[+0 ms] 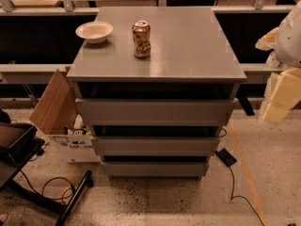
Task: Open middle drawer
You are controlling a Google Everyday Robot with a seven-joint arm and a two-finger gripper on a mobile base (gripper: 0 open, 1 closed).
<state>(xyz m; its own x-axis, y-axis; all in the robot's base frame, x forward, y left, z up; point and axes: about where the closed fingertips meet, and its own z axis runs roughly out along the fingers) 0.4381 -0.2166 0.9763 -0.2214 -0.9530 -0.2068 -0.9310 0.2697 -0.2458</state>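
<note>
The grey cabinet stands in the middle of the view with three handle-less drawer fronts. The middle drawer is the second front, below the taller top drawer and above the lowest drawer. Its front lines up with the others, with a dark gap above it, and none of its inside shows. My gripper, cream-coloured below a white arm part, hangs at the right edge of the view. It is to the right of the cabinet, about level with the top drawer, and touches nothing.
A white bowl and a dented can stand on the cabinet top. An open cardboard box sits on the floor to the left. A black stand and cables lie at the lower left. A cable with a plug runs at the lower right.
</note>
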